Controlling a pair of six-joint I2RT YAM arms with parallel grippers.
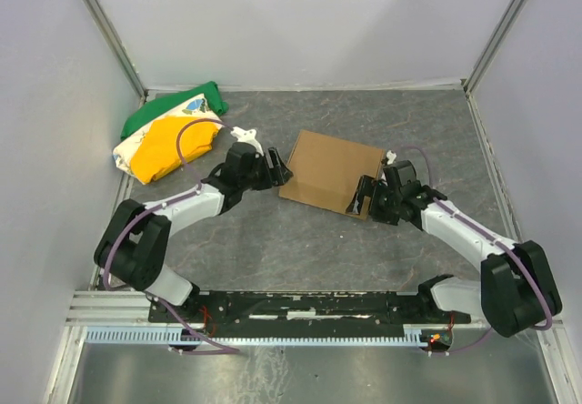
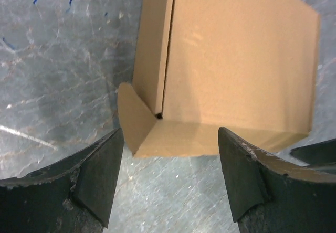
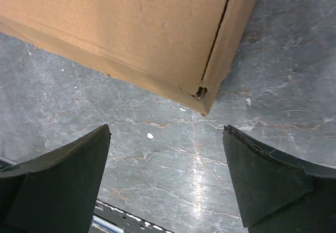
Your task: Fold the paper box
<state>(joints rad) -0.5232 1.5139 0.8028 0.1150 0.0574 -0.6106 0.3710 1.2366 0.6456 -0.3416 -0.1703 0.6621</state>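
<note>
Fingers [image 2: 100, 175] on the left gripper [image 2: 170, 133] were spread wide with nothing in them, same deal on the right gripper [image 3: 167, 129]. The paper box [image 1: 329, 172] sat folded near the middle of the table [image 1: 273, 249], between them.

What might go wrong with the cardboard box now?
1. A corner flap on the paper box sticks out. The left jaws and right jaws both stand open, off the box, so it might spring open.
2. The left jaws are close to that flap; pushing forward might crumple it.
</note>
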